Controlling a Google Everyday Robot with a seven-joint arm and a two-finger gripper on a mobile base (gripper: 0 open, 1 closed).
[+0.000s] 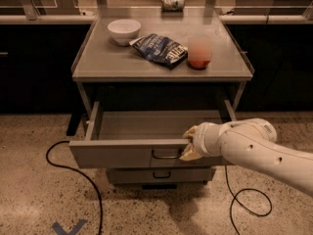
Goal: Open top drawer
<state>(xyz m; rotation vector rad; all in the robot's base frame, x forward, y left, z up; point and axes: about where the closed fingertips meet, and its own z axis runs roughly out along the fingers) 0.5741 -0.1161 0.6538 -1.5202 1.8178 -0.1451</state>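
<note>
At the bottom left of the frame a blue tape mark [68, 227] is lying on the speckled floor, with a black cable [73, 173] looping past it. The white arm [264, 153] is reaching in from the lower right, and the gripper [187, 143] is sitting against the front edge of the top drawer [117, 153], just right of its dark handle [166, 154]; how far open it is, or whether it is holding anything, I cannot tell. The top drawer is standing pulled well out at centre frame, showing its grey inside. A narrower drawer [137, 175] is sitting shut beneath it. Farther back, on the cabinet top [98, 65], a white bowl [123, 31], a blue snack bag [161, 48] and a blurred reddish object [199, 52] are resting.
</note>
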